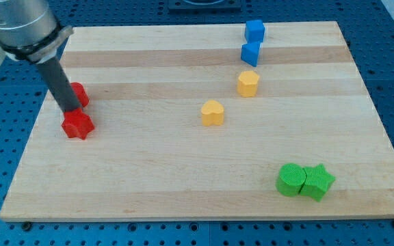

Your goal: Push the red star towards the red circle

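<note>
The red star (78, 125) lies near the board's left edge. The red circle (79, 93) sits just above it, partly hidden behind the dark rod. My tip (70, 111) is down at the star's upper left edge, between the star and the circle, close to both. The rod rises up and to the left to the arm's grey body in the view's top left corner.
A yellow heart (212, 112) and a yellow hexagon (248, 83) lie mid-board. Two blue blocks (252, 42) stand near the top edge. A green circle (291, 180) and a green star (317, 182) touch at the bottom right. The wooden board (183, 184) rests on a blue table.
</note>
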`<move>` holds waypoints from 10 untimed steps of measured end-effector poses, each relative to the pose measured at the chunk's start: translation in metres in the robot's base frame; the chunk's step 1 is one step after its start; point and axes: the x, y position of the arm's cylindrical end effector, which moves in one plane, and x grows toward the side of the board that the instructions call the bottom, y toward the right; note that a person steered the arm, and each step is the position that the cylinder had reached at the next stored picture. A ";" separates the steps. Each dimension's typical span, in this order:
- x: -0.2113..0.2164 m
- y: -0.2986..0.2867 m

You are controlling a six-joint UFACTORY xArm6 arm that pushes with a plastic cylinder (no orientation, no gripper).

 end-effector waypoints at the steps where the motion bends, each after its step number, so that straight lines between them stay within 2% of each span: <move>1: -0.001 0.012; 4: -0.002 -0.035; 6: 0.036 -0.039; 8: 0.065 -0.007; 10: 0.065 0.058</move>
